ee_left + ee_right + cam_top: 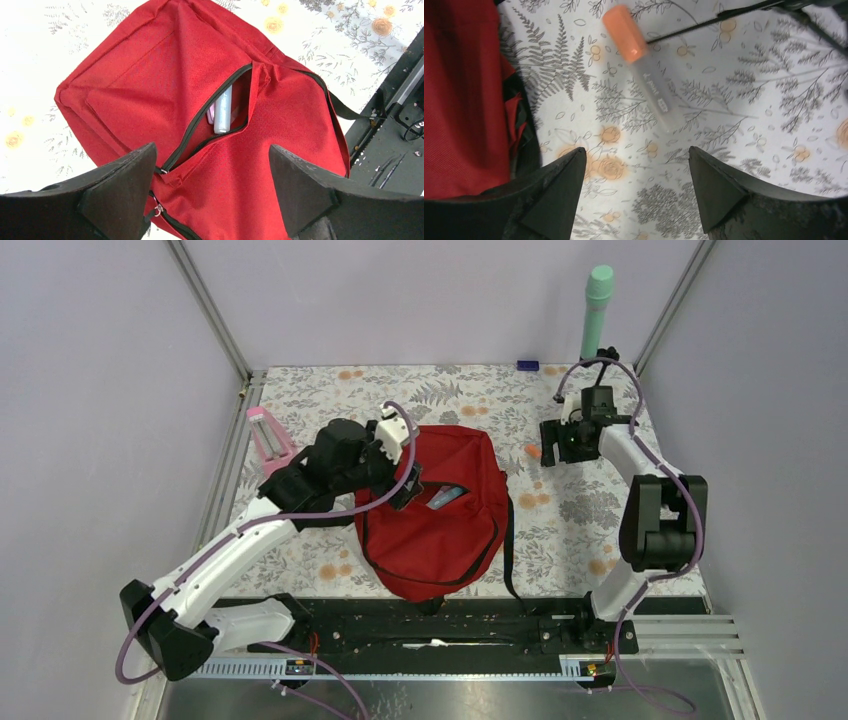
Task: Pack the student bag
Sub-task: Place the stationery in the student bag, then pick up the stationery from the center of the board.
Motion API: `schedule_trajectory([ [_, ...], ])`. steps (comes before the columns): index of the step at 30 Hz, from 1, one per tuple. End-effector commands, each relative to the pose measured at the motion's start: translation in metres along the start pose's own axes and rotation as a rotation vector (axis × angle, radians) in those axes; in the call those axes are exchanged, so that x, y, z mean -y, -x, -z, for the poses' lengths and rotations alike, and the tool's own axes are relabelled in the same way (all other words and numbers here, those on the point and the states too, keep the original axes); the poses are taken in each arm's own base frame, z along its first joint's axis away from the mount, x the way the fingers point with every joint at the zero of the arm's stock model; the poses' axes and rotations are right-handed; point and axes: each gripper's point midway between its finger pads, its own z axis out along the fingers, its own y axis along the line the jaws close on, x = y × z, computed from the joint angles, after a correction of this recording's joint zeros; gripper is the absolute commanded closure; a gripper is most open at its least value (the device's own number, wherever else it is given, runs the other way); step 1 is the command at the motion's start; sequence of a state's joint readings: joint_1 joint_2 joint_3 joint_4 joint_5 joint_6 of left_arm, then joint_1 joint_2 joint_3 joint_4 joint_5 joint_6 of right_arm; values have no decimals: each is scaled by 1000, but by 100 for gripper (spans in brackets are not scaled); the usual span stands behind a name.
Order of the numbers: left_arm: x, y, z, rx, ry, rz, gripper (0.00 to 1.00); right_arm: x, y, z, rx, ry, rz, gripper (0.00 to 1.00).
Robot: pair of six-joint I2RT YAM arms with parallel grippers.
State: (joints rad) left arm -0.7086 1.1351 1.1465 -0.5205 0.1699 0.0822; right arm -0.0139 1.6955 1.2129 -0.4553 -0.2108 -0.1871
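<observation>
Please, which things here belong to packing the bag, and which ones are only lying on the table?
For the job:
student bag, front pocket unzipped;
pale tube inside that pocket;
orange-capped pen beside the bag, probably next.

Lying about, for now:
pink object at the left;
tall green cylinder at the back;
small blue object by the back wall.

Floral-print table [590, 520], ferns and orange blossoms all over. The red backpack [440, 530] lies flat in the middle, front pocket unzipped. Right of it, apart, an orange-capped pen [644, 70] lies on the cloth. Pink object [268, 435] near the left edge, small blue piece [527, 366] at the far edge.
</observation>
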Motion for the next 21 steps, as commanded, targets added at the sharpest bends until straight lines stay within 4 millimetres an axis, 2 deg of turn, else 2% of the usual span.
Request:
schedule_trajectory([
  [1, 4, 22, 11, 115, -37, 25, 13, 12, 22, -13, 15, -12, 174, 19],
  [4, 2, 26, 17, 136, -31, 22, 13, 20, 21, -22, -12, -26, 222, 19],
  [9, 1, 26, 20, 153, -35, 25, 13, 18, 25, -26, -29, 12, 287, 21],
  [16, 0, 28, 23, 164, -30, 22, 13, 30, 2, -40, -148, -11, 336, 24],
  [17, -1, 29, 24, 168, -26, 21, 13, 21, 0, -43, -157, 0, 374, 24],
  [21, -2, 27, 23, 167, -23, 24, 13, 23, -4, -46, -143, -16, 403, 25],
])
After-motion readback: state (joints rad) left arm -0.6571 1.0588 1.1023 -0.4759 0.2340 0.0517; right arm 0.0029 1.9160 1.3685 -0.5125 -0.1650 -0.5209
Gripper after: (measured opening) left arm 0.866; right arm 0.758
